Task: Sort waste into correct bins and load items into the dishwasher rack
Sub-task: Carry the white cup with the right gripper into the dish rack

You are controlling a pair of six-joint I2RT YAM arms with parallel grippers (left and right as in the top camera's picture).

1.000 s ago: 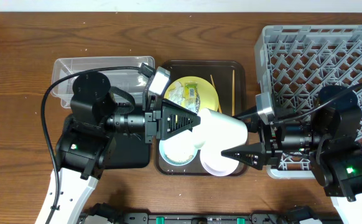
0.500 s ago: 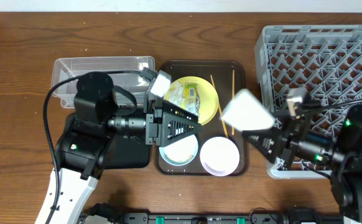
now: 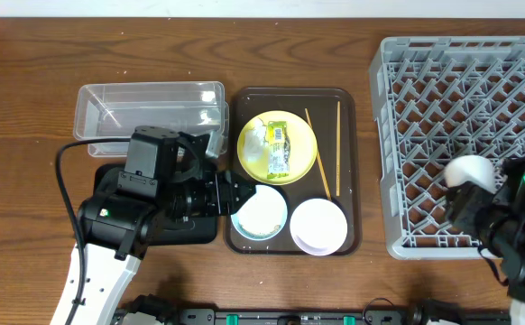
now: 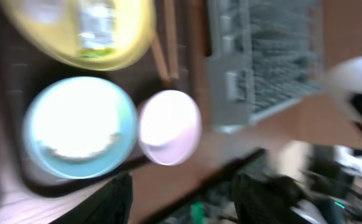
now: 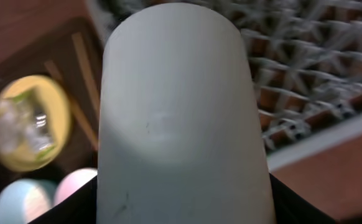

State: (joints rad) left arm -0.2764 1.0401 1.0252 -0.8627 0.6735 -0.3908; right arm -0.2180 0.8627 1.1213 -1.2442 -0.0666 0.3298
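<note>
One white cup (image 3: 471, 171) pinched in the right hand (image 5: 184, 202), dark fingers (image 5: 75, 211) pressed to its two sides, over the near part of the grey rack (image 3: 452, 81); cannot tell whether touching the pegs. Fills the right wrist view; placed over the lattice by that and the overhead view. Left hand (image 4: 184, 182) spread and empty, near the black tray (image 3: 195, 233), just left of the light-blue bowl (image 3: 259, 213). In the blurred left wrist view, that bowl and the white-pink bowl (image 4: 168, 127) side by side ahead of the fingers. Wrapper (image 3: 280, 149) on the yellow plate (image 3: 303, 135), chopsticks (image 3: 323, 176) alongside, all on the brown tray (image 3: 290, 92).
</note>
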